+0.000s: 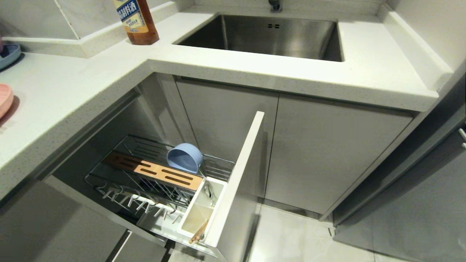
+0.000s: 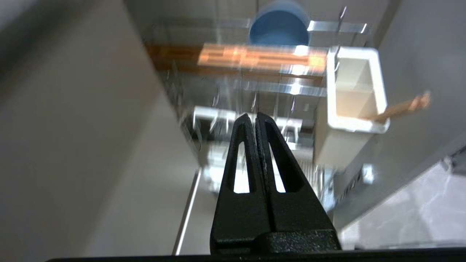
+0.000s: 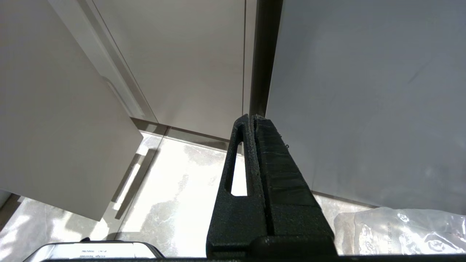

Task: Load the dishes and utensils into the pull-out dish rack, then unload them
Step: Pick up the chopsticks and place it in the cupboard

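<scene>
Pull-out dish rack (image 1: 160, 174) holds light-blue bowl (image 1: 185, 157) on its side; utensil cup (image 1: 202, 209) contains chopsticks (image 1: 198, 233); left gripper (image 2: 255, 118) and right gripper (image 3: 251, 120) both clenched, empty.

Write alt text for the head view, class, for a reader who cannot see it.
A pull-out dish rack stands open below a white counter, holding a light-blue bowl on its side, with chopsticks in the white utensil cup. A steel sink sits above.

rack (image 1: 160, 174): pulled out | blue bowl (image 1: 184, 157): on its side inside | chopsticks (image 1: 198, 231): in white cup (image 1: 202, 211)
</scene>
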Controlling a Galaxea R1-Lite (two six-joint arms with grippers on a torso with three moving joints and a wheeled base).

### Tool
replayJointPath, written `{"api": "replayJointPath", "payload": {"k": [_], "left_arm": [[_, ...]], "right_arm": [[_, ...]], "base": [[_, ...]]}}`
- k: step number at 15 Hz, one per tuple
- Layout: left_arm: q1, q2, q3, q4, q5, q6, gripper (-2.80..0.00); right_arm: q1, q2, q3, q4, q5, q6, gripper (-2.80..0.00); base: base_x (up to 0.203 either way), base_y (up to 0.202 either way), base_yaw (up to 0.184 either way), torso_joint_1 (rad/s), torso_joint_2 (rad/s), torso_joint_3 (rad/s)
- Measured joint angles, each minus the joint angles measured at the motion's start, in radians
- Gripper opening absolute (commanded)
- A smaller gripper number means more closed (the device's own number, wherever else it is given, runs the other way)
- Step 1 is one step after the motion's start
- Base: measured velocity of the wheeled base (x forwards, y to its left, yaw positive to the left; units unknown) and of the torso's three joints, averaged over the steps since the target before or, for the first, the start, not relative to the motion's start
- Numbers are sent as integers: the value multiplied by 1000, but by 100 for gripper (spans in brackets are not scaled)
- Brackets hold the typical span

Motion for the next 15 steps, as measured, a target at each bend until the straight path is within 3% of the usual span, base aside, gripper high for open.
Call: {"api": "replayJointPath", "payload": {"k": [3,15], "left_arm": [[1,-58,1,136,14,-9,-280],[1,-84,0,141,15,-37,-280]], "right_arm": [[0,0,0,0,0,0,-280],[0,0,0,0,0,0,-280]], "base": [[0,0,0,0,0,0],[0,0,0,0,0,0]]}}
